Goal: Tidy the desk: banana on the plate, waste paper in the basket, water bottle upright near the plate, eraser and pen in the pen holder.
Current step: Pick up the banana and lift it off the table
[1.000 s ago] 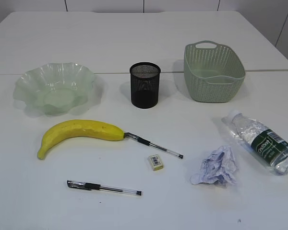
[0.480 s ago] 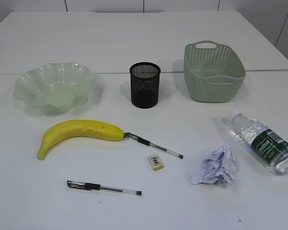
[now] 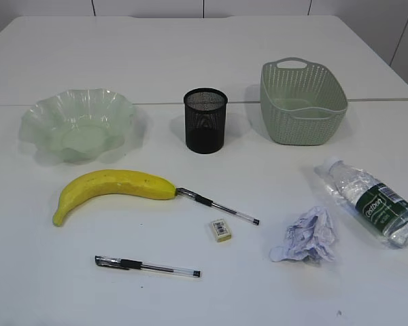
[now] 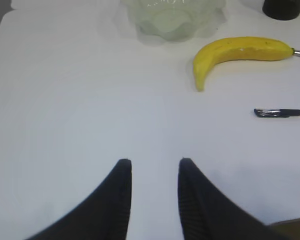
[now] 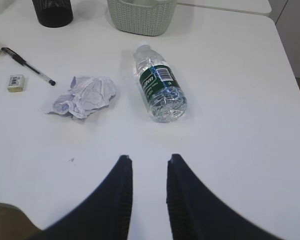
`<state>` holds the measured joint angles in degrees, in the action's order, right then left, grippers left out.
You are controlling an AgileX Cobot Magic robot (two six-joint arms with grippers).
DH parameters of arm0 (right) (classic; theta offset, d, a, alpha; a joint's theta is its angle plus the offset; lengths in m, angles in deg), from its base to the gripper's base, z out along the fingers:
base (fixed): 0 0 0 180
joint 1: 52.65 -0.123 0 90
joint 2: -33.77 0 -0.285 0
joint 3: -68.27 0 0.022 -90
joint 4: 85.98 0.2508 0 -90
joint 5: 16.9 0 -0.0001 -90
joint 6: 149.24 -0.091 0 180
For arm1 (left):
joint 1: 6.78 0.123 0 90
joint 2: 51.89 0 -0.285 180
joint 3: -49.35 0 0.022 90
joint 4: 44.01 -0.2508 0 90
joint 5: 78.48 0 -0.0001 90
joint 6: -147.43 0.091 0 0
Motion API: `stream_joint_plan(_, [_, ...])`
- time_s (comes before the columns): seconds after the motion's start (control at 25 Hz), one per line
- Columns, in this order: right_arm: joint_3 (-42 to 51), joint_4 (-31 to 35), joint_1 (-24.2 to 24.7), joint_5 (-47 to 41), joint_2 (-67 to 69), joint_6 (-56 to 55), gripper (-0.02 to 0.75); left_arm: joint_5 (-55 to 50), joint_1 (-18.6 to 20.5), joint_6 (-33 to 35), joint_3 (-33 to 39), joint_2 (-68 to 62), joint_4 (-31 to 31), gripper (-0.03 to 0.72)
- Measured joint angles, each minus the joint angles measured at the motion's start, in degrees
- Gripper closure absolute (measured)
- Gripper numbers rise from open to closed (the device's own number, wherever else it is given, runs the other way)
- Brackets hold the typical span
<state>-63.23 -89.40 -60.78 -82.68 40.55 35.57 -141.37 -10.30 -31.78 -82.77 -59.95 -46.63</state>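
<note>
On the white desk point(image 3: 204, 47) a yellow banana point(image 3: 112, 187) lies in front of the pale green ruffled plate point(image 3: 77, 124). One pen point(image 3: 217, 206) touches the banana's stem end, and a second pen point(image 3: 147, 266) lies nearer the front. A small eraser point(image 3: 220, 229) sits between them. Crumpled waste paper point(image 3: 306, 236) lies beside the water bottle point(image 3: 374, 202), which is on its side. The black mesh pen holder point(image 3: 205, 120) and green basket point(image 3: 301, 102) stand behind. My left gripper point(image 4: 155, 162) is open above bare desk; my right gripper point(image 5: 148, 159) is open, short of the bottle point(image 5: 159, 89). Neither arm shows in the exterior view.
A seam runs across the desk behind the plate and pen holder. The desk's right edge point(image 5: 295, 85) lies well beyond the bottle, with floor past it. Its front corner point(image 5: 20, 212) shows beside my right gripper.
</note>
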Motion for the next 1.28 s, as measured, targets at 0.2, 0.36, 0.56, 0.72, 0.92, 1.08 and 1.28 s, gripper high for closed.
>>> stream_joint_plan(0.2, [0.0, 0.0, 0.0, 0.0, 0.0, 0.0, 0.563, -2.0, 0.0, 2.6, -5.5, -1.2, -0.5, 0.473])
stream_joint_plan(0.36, [0.0, 0.0, 0.0, 0.0, 0.0, 0.0, 0.563, -7.3, 0.0, 2.7, -13.0, -8.3, 1.2, 0.473])
stream_joint_plan(0.56, [0.0, 0.0, 0.0, 0.0, 0.0, 0.0, 0.563, -8.7, 0.0, 2.8, -23.6, -18.6, 4.4, 0.473])
stream_joint_plan(0.72, [-0.2, 0.1, 0.0, 0.3, 0.0, 0.0, 0.563, -8.6, -0.4, 3.1, -29.7, -25.6, 4.5, 0.473])
stream_joint_plan(0.92, [-4.7, 1.2, 0.0, 0.3, 0.0, -3.9, 0.563, -5.4, -5.6, 4.6, -31.7, -33.3, 0.9, 0.473])
stream_joint_plan(1.08, [-8.0, 3.9, 0.0, -4.7, 4.6, -4.8, 0.563, -4.5, -13.8, 5.1, -31.7, -41.3, -2.3, 0.473])
stream_joint_plan(1.28, [-13.2, 5.0, 0.0, -7.0, 16.0, -4.8, 0.563, -2.1, -21.8, 5.2, -31.7, -49.6, -8.4, 0.473])
